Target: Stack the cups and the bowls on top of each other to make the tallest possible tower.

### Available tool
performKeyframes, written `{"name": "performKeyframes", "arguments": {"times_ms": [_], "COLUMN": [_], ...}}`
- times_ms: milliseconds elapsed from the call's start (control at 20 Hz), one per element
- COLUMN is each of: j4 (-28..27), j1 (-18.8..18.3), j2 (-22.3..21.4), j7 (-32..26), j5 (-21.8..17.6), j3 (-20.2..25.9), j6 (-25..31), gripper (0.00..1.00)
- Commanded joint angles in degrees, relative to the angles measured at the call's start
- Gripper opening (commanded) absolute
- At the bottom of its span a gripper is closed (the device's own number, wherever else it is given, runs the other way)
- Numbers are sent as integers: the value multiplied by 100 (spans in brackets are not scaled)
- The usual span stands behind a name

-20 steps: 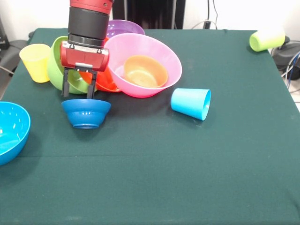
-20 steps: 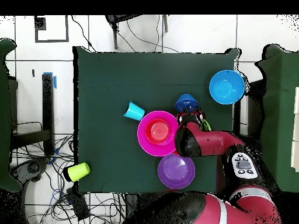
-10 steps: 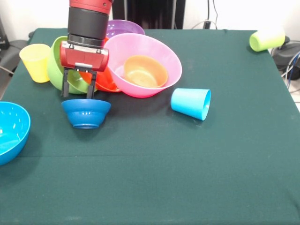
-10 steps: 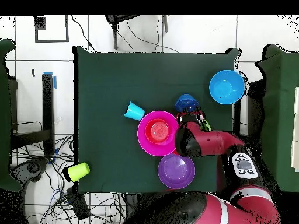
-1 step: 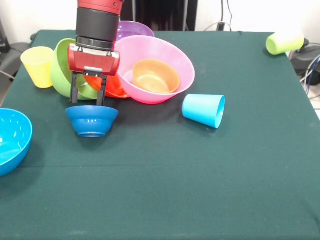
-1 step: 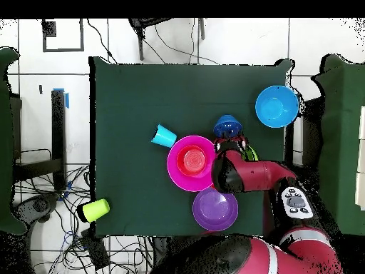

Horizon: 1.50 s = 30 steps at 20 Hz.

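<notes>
Since 1 second ago the gripper has shifted a little to the right; nothing else has moved. Its 2 fingers stand apart with nothing between them, tips just above the rim of the dark blue bowl; whether they touch the rim cannot be told.

From left to right in the front view: the light blue bowl sits upright at the left edge of the table, partly cut off. The yellow cup stands upright near the far left corner. Beside it the green bowl is tilted on its side, leaning against the cluster. The dark blue bowl lies tipped on its side on the cloth, directly under the gripper and in front of the green bowl. Behind the gripper the red bowl is mostly hidden. The purple bowl lies behind the pink bowl, which tilts toward the camera and holds the orange bowl. The blue cup lies on its side just right of the pink bowl. The lime cup lies on its side at the far right corner, well apart from the rest.
</notes>
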Motion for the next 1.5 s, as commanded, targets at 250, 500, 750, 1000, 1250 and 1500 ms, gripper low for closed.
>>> {"name": "performKeyframes", "arguments": {"times_ms": [250, 500, 750, 1000, 1250, 1500], "j4": [548, 626, 720, 812, 843, 901], "j1": [-225, -74, 219, 456, 561, 704], "j2": [143, 145, 170, 195, 201, 185], "j7": [530, 558, 733, 882, 939, 978], "j5": [-334, -245, -77, 82, 166, 297], "j3": [890, 745, 419, 173, 72, -51], "j6": [131, 111, -161, -375, -457, -535], "gripper": [100, 100, 100, 100, 100, 100]}}
